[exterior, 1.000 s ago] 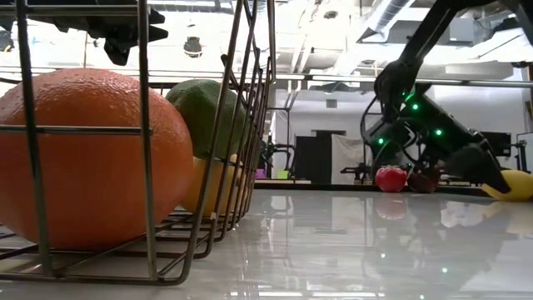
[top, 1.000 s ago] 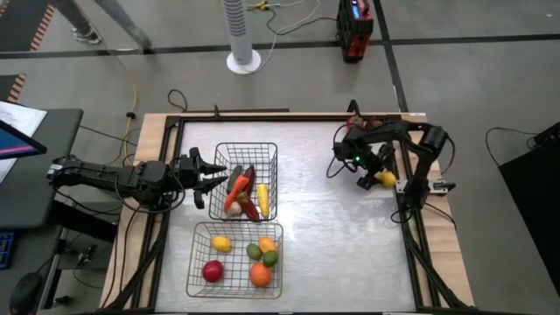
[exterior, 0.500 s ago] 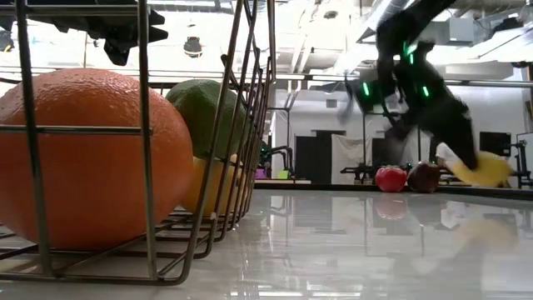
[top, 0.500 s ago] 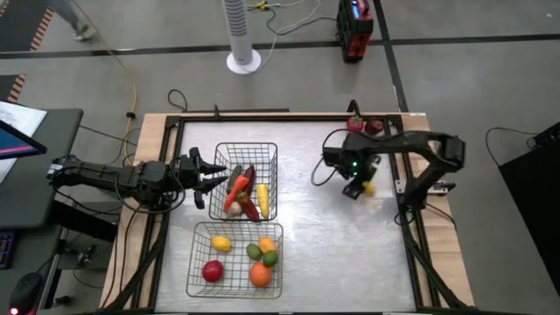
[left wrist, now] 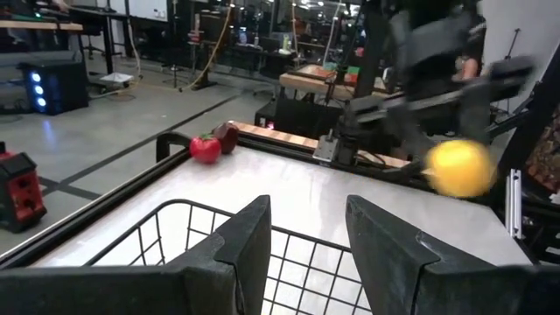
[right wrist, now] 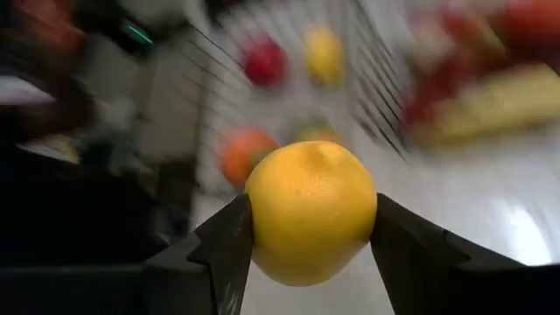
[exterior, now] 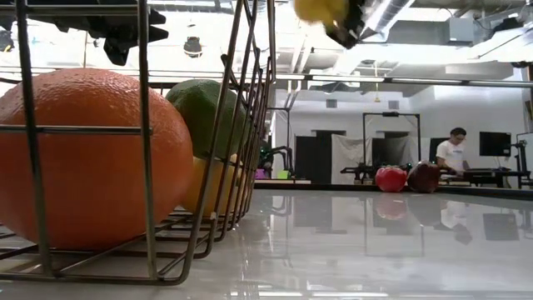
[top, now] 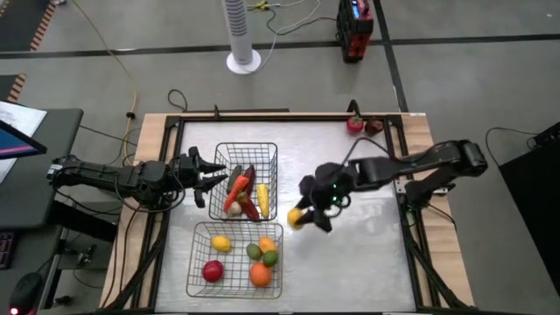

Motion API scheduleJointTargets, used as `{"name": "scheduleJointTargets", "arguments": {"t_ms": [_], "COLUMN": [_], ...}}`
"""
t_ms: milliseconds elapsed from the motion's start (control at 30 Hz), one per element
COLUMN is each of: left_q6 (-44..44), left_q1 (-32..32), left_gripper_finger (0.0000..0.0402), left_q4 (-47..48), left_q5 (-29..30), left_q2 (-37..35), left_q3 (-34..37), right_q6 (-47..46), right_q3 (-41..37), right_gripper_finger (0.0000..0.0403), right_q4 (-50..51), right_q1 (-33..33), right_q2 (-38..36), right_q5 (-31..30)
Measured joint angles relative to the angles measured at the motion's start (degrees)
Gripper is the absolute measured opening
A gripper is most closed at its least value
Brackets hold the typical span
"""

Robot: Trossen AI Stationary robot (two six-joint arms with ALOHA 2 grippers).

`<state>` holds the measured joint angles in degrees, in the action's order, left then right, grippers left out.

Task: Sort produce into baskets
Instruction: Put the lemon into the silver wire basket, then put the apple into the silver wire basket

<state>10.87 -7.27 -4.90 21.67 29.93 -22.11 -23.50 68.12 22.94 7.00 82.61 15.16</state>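
Yellow round fruit (right wrist: 311, 213), slightly longer one way.

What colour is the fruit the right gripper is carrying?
Yellow. The fruit, pinched in the right gripper, shows best in the right wrist view.

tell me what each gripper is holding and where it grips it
The right gripper clamps a round yellow fruit across its sides. The left gripper holds nothing.

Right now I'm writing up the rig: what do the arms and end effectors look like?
Both arms are dark, jointed links with black cables. The left end effector has two blocky dark fingers. The right end effector has dark angular fingers and green lights near its wrist.
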Motion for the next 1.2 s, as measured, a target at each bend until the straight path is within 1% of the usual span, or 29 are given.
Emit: {"name": "scheduleJointTargets", "arguments": {"t_ms": [100,200,267,300,400,567,700,833,867,900,967,1033,1067,1133,1200], "left_q6": [-0.1,-0.2,-0.2,-0.2,-0.2,-0.3,-0.3,-0.3,-0.3,-0.3,-0.3,-0.2,-0.2,0.0,0.0], "left_q1": [0.0,0.0,0.0,0.0,0.0,0.0,0.0,0.0,0.0,0.0,0.0,0.0,0.0,0.0,0.0], "left_gripper_finger": [0.0137,0.0137,0.0137,0.0137,0.0137,0.0137,0.0137,0.0137,0.0137,0.0137,0.0137,0.0137,0.0137,0.0137,0.0137], "left_q4": [-0.1,-0.1,-0.1,-0.1,-0.1,0.1,0.2,0.3,0.3,0.3,0.3,0.5,0.5,0.5,0.4], "left_q5": [0.0,0.0,0.0,0.0,0.0,0.0,0.0,0.0,0.0,0.0,0.0,-0.2,-0.4,-0.4,-0.4], "left_q2": [0.0,0.0,0.0,0.0,0.0,0.0,0.0,0.0,0.0,0.0,0.0,0.0,0.0,0.0,0.0], "left_q3": [0.0,0.0,0.0,0.0,0.0,0.0,0.0,0.0,0.0,0.0,0.0,0.0,0.0,0.0,0.0], "right_q6": [1.3,1.5,1.9,2.4,4.6,7.6,9.5,10.9,12.2,13.6,14.9,14.9,14.7,14.1,13.7], "right_q3": [0.0,0.0,0.1,0.5,3.1,8.7,11.5,11.9,11.9,11.9,11.8,10.7,9.7,7.3,4.4], "right_gripper_finger": [0.0233,0.0233,0.0234,0.0235,0.0248,0.0287,0.0310,0.0314,0.0314,0.0314,0.0314,0.0314,0.0314,0.0314,0.0314], "right_q4": [-12.9,-22.6,-26.3,-26.2,-20.7,-11.0,-4.1,-0.4,1.6,5.8,16.2,21.9,23.9,26.6,26.2], "right_q1": [2.9,4.5,5.1,5.1,4.7,4.0,3.0,2.1,1.7,1.3,0.2,-2.0,-3.5,-7.4,-11.7], "right_q2": [2.8,7.0,9.7,11.1,14.1,16.7,16.8,15.8,15.4,14.6,13.3,11.9,11.2,10.2,9.1], "right_q5": [-0.1,-0.1,-0.1,-0.1,-0.1,0.1,-0.6,-2.0,-3.3,-6.3,-15.1,-23.7,-26.1,-27.3,-27.3]}}
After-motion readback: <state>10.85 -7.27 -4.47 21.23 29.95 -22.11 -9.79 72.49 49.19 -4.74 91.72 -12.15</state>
